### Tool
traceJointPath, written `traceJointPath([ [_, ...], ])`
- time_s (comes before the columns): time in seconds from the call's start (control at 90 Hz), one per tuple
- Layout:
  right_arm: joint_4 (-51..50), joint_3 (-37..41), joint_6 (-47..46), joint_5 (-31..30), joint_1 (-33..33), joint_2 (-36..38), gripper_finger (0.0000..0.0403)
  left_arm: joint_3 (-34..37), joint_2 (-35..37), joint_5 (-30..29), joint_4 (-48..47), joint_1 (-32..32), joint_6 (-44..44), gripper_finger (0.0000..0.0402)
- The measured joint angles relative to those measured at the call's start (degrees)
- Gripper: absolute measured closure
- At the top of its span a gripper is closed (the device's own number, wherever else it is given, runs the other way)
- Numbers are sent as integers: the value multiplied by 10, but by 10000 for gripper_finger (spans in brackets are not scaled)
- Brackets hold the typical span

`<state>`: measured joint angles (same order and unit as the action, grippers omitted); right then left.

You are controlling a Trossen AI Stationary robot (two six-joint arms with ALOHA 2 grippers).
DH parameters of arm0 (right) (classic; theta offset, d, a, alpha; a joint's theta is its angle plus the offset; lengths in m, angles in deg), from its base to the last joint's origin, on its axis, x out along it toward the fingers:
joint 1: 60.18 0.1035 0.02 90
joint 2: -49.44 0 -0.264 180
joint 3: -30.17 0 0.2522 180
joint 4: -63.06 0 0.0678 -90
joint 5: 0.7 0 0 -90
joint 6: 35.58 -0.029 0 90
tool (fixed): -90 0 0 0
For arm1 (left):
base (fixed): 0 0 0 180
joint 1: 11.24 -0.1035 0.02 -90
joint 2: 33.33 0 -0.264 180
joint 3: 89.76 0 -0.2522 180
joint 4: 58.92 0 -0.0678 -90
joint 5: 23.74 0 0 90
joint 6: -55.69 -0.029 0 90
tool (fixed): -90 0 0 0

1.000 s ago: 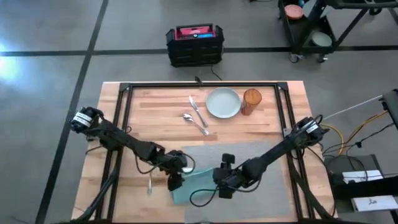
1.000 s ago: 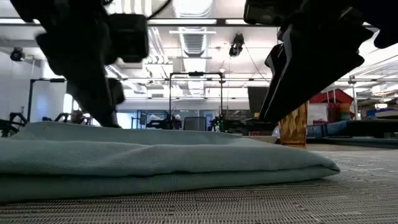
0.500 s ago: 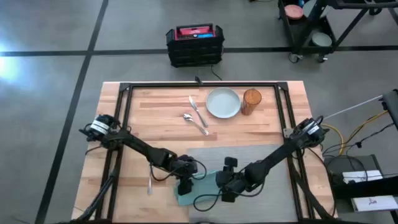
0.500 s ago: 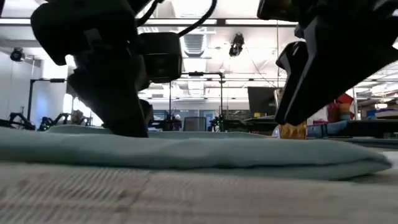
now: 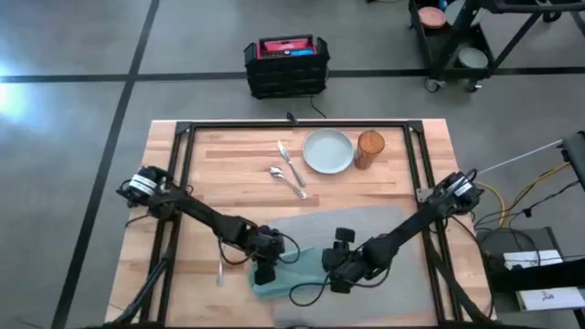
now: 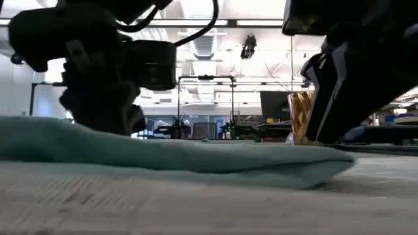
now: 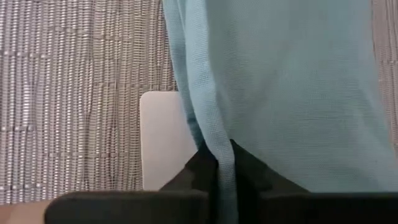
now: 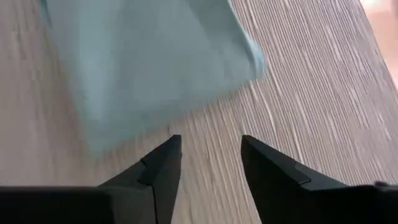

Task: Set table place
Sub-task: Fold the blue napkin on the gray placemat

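Note:
A teal napkin [image 5: 294, 271] lies on the left part of the grey placemat [image 5: 384, 260], near the table's [image 5: 238, 187] front edge. My left gripper [image 5: 266, 271] is shut on the napkin's left edge. To the napkin's right, my right gripper [image 8: 208, 140] stands open over the bare placemat [image 8: 298, 93] and holds nothing. A fork [image 5: 219, 272] rests on the wood left of the placemat. At the far side are the knife [image 5: 288, 160], spoon [image 5: 287, 181], pale plate [image 5: 328, 151] and amber glass [image 5: 369, 149]. My left gripper pinches a raised ridge of the napkin's left edge [image 7: 222, 163] between its two fingers. They come slanting down from the table's left. One layer or several, I cannot tell. The cloth bunches up at the fingers [image 6: 98, 134], and the remainder lies on the placemat.
A black crate [image 5: 286, 64] stands on the floor beyond the table's far edge. The black metal frame [image 5: 297, 125] runs over the table. Bare wood lies between the placemat and the cutlery at the far side.
My left gripper has gone toward the near edge and a little right, onto the napkin's left edge, and has taken hold of it. That side of the napkin now stands bunched higher than before. My right gripper has shifted slightly right and toward the near edge.

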<state>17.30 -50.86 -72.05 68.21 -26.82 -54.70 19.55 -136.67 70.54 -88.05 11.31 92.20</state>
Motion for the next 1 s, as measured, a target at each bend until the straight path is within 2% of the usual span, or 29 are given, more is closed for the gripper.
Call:
traceJointPath([
  [0.133,-38,0,-5,-13,0,39,260,3,31,-9,-55,0,0,400],
  [0.3,-21,39,-26,-65,3,57,267,4,82,-57,-145,2,16,401],
  [0.589,137,142,-97,-55,0,46,258,13,111,-67,-134,3,52,401],
  [0.878,145,163,-130,-60,0,46,245,13,114,-60,-110,3,120,401],
  [1.0,147,175,-130,-60,0,46,249,12,118,-18,-110,3,126,402],
])
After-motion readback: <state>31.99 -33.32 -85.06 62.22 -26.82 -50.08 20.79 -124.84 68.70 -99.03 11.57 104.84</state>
